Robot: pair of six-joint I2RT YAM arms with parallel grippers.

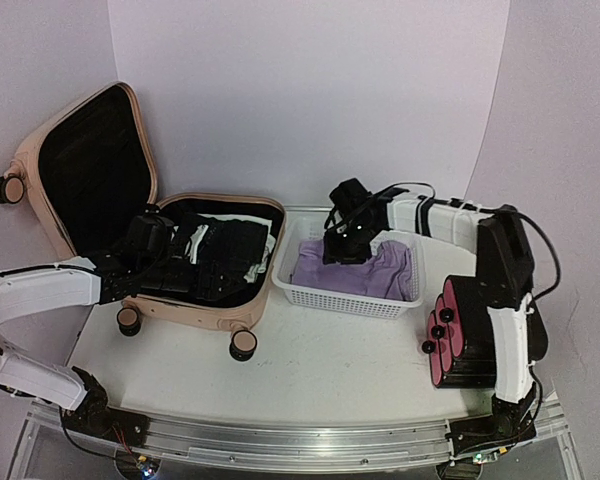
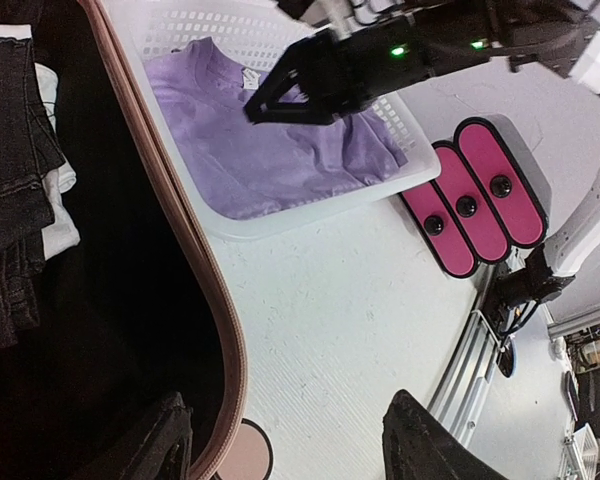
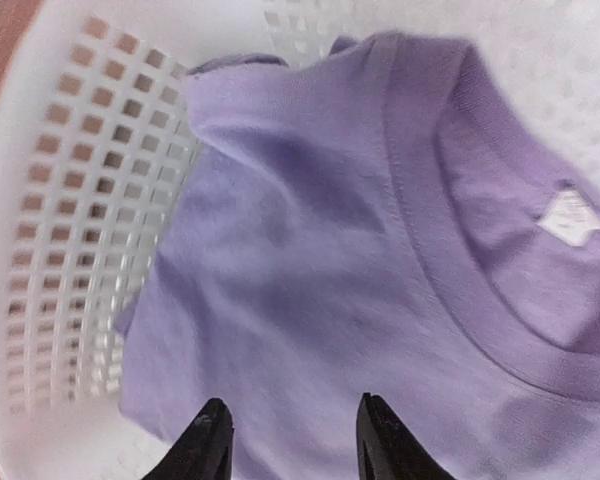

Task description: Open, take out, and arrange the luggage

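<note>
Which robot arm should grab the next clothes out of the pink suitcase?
Left, most likely. The left gripper is open over the suitcase, close to the dark clothes inside. The right gripper hangs open over the purple shirt in the white basket.

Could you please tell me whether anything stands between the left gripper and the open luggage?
Nothing visible does: the left gripper, jaws open, hangs over the rim of the luggage, beside the folded dark clothes inside.

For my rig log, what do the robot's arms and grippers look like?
The left arm and right arm have white shells, black joints, black cables. The left gripper and right gripper are black, two-fingered; a green light glows on the right wrist.
</note>
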